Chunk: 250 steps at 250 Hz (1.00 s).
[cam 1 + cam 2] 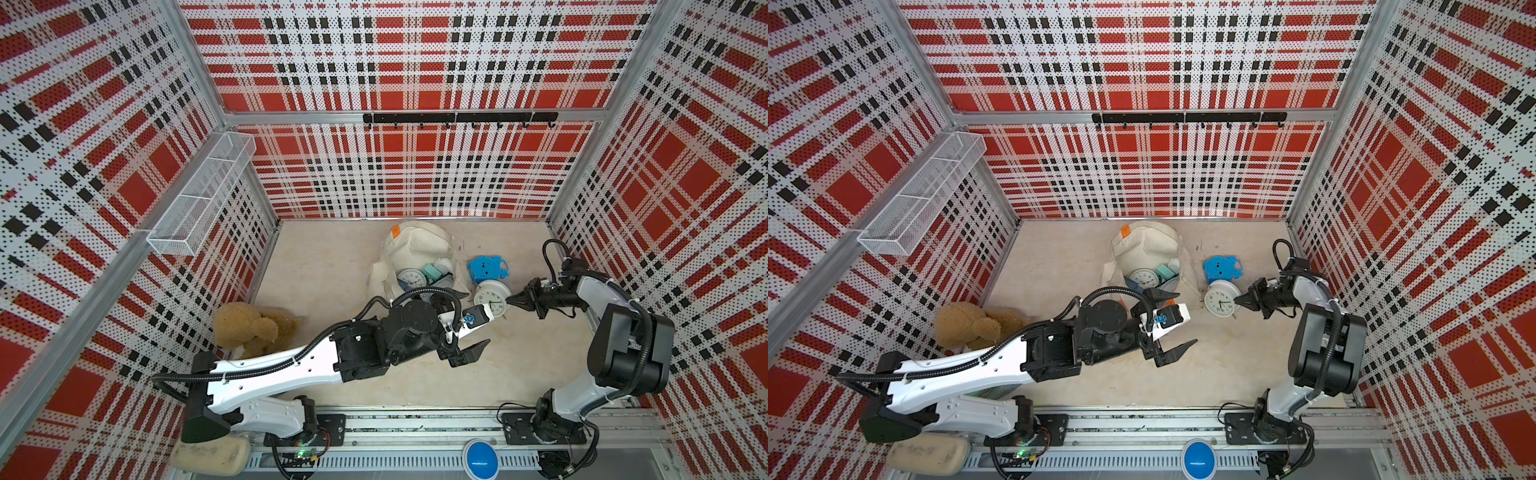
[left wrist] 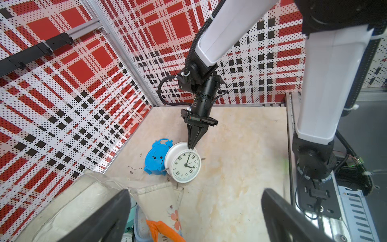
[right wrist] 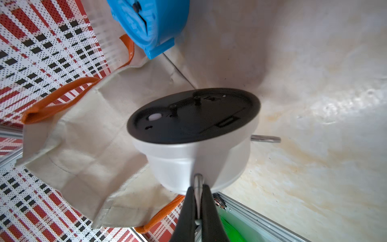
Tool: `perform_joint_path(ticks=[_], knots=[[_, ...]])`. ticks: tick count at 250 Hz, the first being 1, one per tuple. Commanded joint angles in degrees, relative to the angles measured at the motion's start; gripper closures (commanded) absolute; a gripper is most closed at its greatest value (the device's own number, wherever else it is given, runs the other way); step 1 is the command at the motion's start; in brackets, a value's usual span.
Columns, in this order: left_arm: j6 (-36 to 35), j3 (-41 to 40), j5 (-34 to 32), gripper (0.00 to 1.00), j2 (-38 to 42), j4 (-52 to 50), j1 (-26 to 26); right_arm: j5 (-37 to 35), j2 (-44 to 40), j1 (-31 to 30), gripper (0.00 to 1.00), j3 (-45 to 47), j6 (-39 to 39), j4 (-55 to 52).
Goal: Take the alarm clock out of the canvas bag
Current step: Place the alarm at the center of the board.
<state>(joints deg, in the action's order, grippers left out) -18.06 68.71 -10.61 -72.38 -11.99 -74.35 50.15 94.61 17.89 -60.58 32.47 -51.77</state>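
The right fingers (image 1: 517, 300) are pinched tight on a thin metal leg (image 3: 198, 181) of the white alarm clock (image 1: 491, 300). That clock is outside the canvas bag (image 1: 419, 245), just right of its mouth on the surface (image 1: 332, 270), close to the blue clock (image 1: 485, 268) on its far side. The left fingers (image 1: 473, 349) are spread wide with nothing in them, near the bag's mouth, where a second white clock (image 1: 409, 277) lies inside.

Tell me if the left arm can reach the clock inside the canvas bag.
Probably yes: the left gripper is open by the canvas bag's mouth, where the clock lies face-up in plain view.
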Motion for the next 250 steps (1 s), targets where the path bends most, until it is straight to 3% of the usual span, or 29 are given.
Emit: perform_joint_path(ticks=[1, 102, 190, 250], knots=[[0.71, -0.2, -0.16, 0.01, 1.44, 0.66, -0.38, -3.75, 3.08, 0.61, 1.0, -2.77, -2.53, -1.27], [2.31, 0.29, 1.12, 0.01, -1.24, 1.79, -0.37, -5.72, 8.96, 3.4, 0.9, -7.44, -2.42, -3.03], [3.3, 0.0, 1.32, 0.01, -1.03, 2.23, -1.06, 0.15, 6.29, 8.3, 0.91, -0.72, 6.58, 0.49], [2.13, 1.21, -1.01, 0.01, -1.31, 0.24, -2.99, -0.71, 5.54, 10.13, 0.84, -0.9, 9.93, 0.88]])
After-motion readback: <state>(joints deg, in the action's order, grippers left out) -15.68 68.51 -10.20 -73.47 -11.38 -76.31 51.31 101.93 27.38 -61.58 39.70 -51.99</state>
